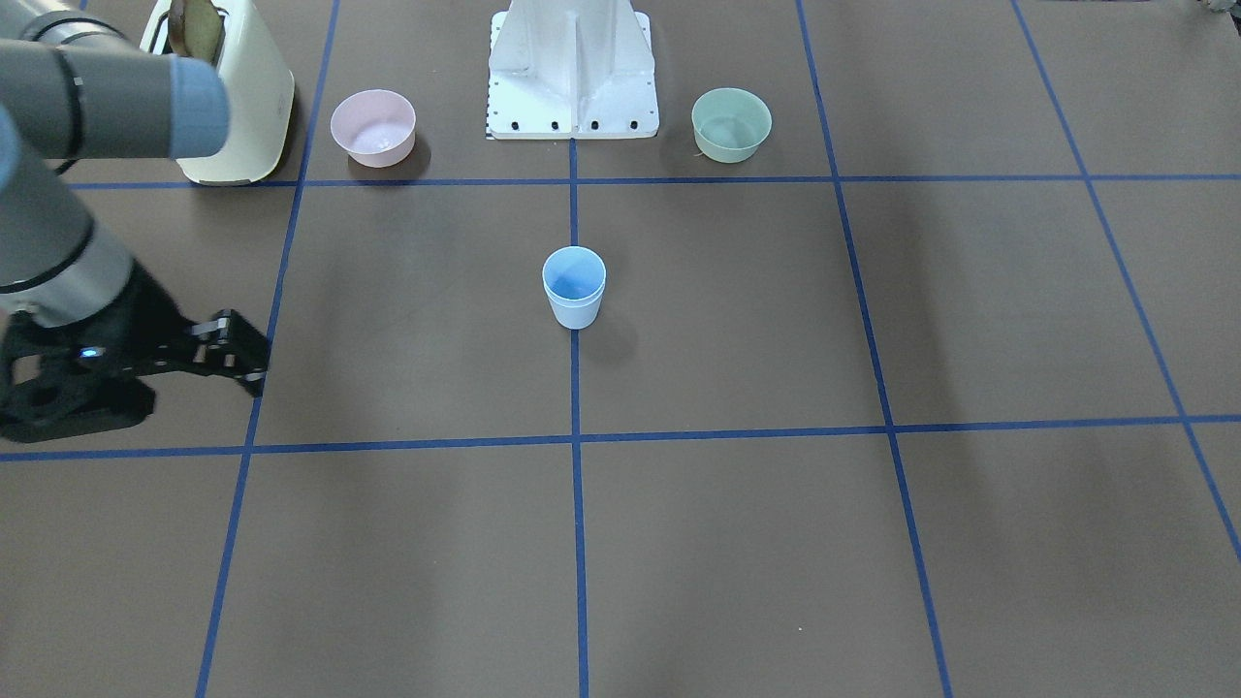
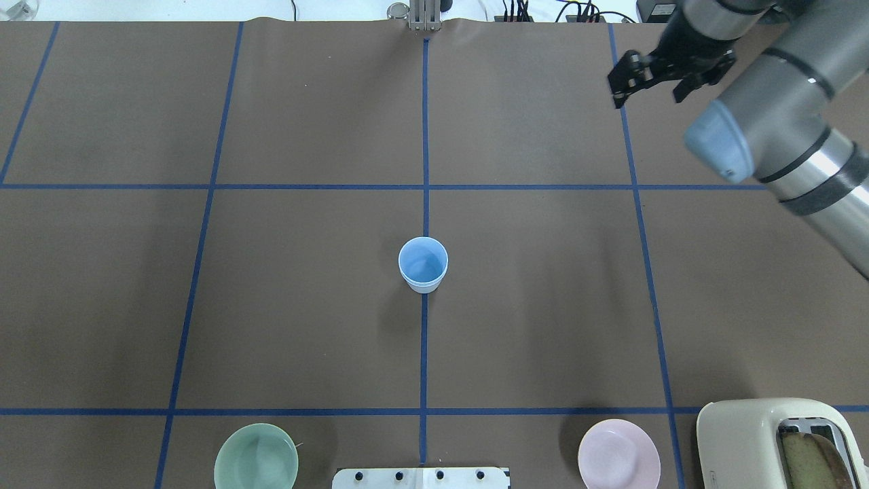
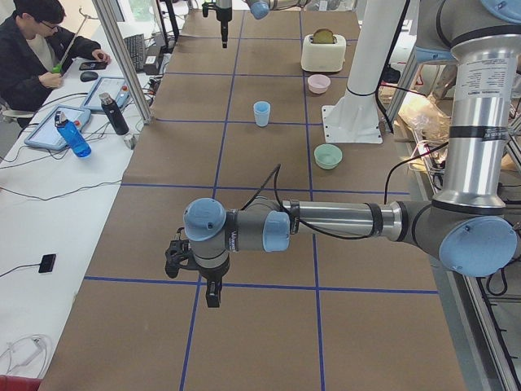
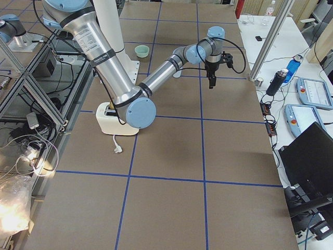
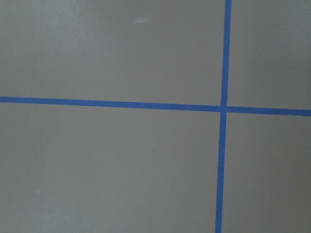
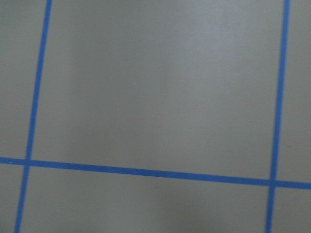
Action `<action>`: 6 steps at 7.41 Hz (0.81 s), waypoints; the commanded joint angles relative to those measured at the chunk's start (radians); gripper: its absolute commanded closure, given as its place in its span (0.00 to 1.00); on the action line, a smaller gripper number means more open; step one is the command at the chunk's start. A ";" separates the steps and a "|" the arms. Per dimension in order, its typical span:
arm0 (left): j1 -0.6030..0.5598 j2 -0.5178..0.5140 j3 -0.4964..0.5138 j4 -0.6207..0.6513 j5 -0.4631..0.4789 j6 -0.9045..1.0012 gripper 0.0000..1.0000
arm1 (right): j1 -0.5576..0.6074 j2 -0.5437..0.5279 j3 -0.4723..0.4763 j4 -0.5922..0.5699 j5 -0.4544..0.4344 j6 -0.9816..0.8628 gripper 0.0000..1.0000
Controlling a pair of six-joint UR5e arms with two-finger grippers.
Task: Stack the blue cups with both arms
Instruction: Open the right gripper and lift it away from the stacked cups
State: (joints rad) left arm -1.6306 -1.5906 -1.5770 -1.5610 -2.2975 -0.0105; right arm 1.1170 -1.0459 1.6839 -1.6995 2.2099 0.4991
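The blue cups [image 1: 574, 288] stand upright at the table's middle on the centre blue line, one nested inside the other, with a double rim showing. They also show in the overhead view [image 2: 422, 265] and the left side view [image 3: 261, 113]. My right gripper [image 2: 648, 100] hangs open and empty over the far right of the table, well away from the cups; it also shows in the front view [image 1: 247, 364]. My left gripper [image 3: 213, 293] shows only in the left side view, low over the table's left end, and I cannot tell whether it is open or shut. Both wrist views show only bare table and blue lines.
A pink bowl [image 1: 373, 126] and a green bowl [image 1: 731, 123] flank the white pedestal base [image 1: 572, 68] on the robot's side. A cream toaster [image 1: 238, 97] with bread stands by the pink bowl. An operator sits at a side desk [image 3: 49, 138].
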 commanded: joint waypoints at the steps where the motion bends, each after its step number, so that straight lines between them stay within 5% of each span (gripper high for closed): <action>1: 0.000 -0.002 -0.006 0.001 0.001 0.001 0.01 | 0.185 -0.151 -0.044 0.001 0.039 -0.372 0.00; 3: 0.000 0.003 0.001 0.002 0.001 0.007 0.01 | 0.298 -0.305 -0.052 0.004 0.042 -0.578 0.00; 6: 0.000 0.003 -0.005 -0.001 0.000 0.009 0.01 | 0.363 -0.472 -0.052 0.006 0.027 -0.587 0.00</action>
State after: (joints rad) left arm -1.6295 -1.5888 -1.5803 -1.5600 -2.2971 -0.0028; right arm 1.4623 -1.4568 1.6360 -1.6929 2.2420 -0.0857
